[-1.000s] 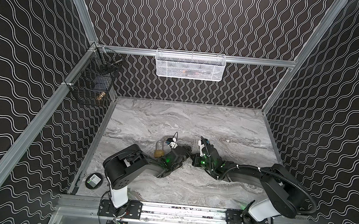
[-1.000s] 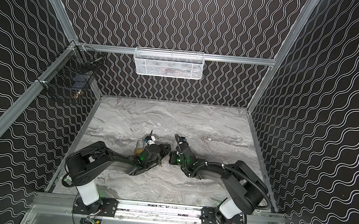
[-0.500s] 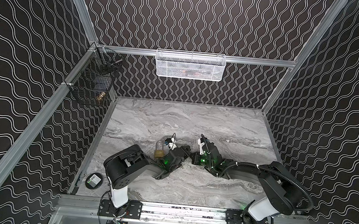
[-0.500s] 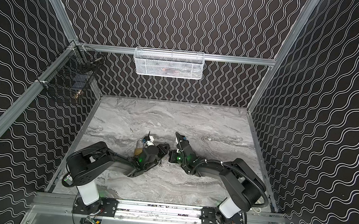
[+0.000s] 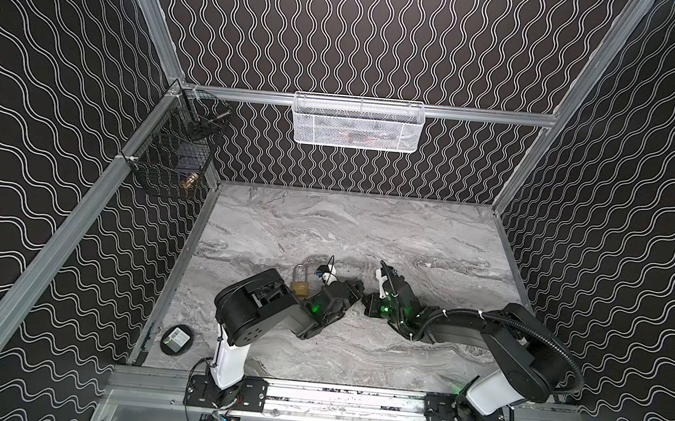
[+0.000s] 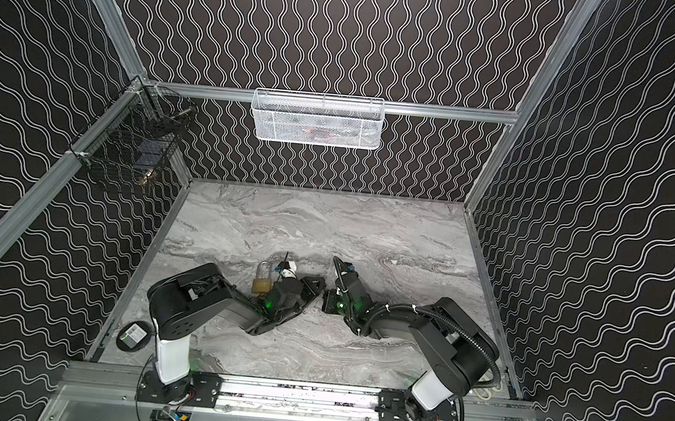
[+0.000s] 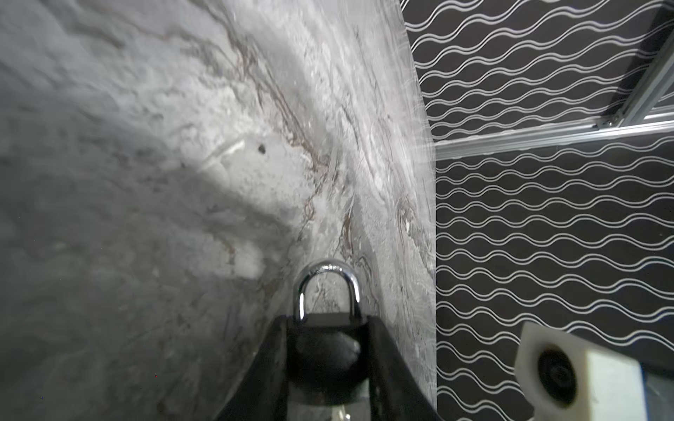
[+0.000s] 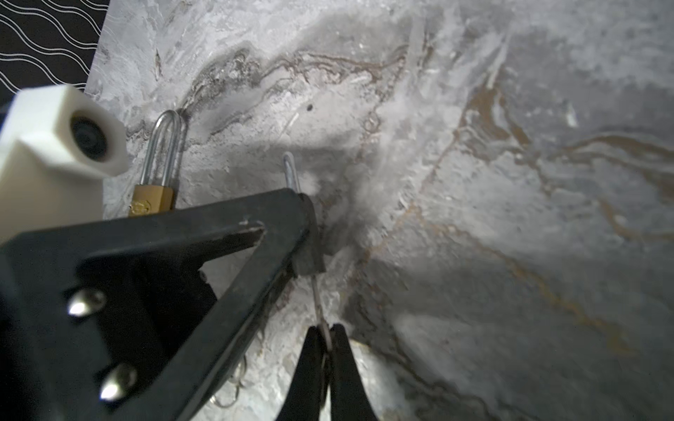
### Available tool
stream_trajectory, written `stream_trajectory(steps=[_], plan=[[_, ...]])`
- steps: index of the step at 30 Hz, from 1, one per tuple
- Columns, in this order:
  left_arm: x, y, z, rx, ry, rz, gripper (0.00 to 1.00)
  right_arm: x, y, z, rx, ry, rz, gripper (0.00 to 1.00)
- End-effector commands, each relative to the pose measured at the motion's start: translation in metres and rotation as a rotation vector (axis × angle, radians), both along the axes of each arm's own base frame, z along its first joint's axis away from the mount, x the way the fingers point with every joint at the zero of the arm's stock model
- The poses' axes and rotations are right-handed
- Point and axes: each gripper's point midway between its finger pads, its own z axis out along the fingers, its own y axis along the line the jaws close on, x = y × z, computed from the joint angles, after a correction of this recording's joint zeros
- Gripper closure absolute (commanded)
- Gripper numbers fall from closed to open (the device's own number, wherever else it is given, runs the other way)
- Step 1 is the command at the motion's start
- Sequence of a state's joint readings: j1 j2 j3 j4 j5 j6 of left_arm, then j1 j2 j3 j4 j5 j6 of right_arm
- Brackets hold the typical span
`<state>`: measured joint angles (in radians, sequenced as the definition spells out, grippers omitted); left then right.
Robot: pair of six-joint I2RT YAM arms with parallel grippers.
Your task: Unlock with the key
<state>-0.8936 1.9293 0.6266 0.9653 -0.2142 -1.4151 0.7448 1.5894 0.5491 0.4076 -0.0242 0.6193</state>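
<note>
Black wire basket [image 5: 174, 155] hung from the rail on the left wall. Below it, a round black puck with a pale label [image 5: 177, 339] lay at the near-left corner of the grey marble-patterned tabletop [image 5: 367, 231]. Further right, a brass padlock with a long silver shackle [image 5: 300, 285] lay flat on the marble, just beside the left arm's wrist. Above it, a white mesh basket [image 5: 356, 123] hung on the back rail. Next came the left gripper [image 5: 355, 292], closed part-way around a small dark-bodied padlock with a short chrome shackle [image 7: 324, 350]. In the left wrist view the lock's body sat clamped between the two black fingers [image 7: 262, 364], and the shackle stood clear beyond their tips, pointing away from the wrist. The right gripper [image 5: 369, 304] met the left one almost tip to tip near the middle of the table. In the right wrist view its fingers [image 8: 310, 364] were pinched nearly together on a thin silver key [image 8: 318, 302]. The key's blade ran toward the tip of the left gripper's finger [image 8: 219, 233] and passed out of sight behind it, so whether it had entered the lock could not be told. A thin wire ring [image 8: 229, 386] lay on the marble beneath that finger.
</note>
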Motion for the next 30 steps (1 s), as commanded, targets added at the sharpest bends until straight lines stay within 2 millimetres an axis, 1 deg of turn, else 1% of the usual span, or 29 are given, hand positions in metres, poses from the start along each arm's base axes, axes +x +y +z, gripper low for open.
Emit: stream_trajectory(steps=[1, 4, 8, 11, 18, 24, 28, 30], plan=[[-0.022, -0.028, 0.005, -0.077, 0.039, -0.164, 1.0, 0.026, 0.015, 0.05, 0.145, -0.197, -0.023, 1.0], [-0.026, -0.029, 0.002, -0.049, 0.057, -0.181, 1.0, 0.027, 0.009, 0.046, 0.131, -0.194, -0.053, 1.0], [-0.03, -0.032, -0.002, -0.024, 0.077, -0.208, 0.99, 0.028, 0.009, 0.047, 0.137, -0.199, -0.051, 1.0], [-0.031, -0.033, -0.003, -0.029, 0.079, -0.215, 0.93, 0.027, 0.006, 0.047, 0.141, -0.203, -0.057, 1.0], [-0.035, -0.033, -0.007, -0.01, 0.092, -0.234, 0.78, 0.027, -0.01, 0.043, 0.177, -0.202, -0.08, 1.0], [-0.036, -0.036, -0.008, -0.006, 0.085, -0.258, 0.64, 0.026, -0.008, 0.051, 0.222, -0.236, -0.047, 1.0], [-0.038, -0.034, -0.011, 0.01, 0.114, -0.25, 0.59, 0.028, -0.009, 0.05, 0.218, -0.231, -0.05, 1.0], [-0.038, -0.034, -0.01, 0.014, 0.11, -0.254, 0.52, 0.028, -0.01, 0.049, 0.219, -0.226, -0.051, 1.0]])
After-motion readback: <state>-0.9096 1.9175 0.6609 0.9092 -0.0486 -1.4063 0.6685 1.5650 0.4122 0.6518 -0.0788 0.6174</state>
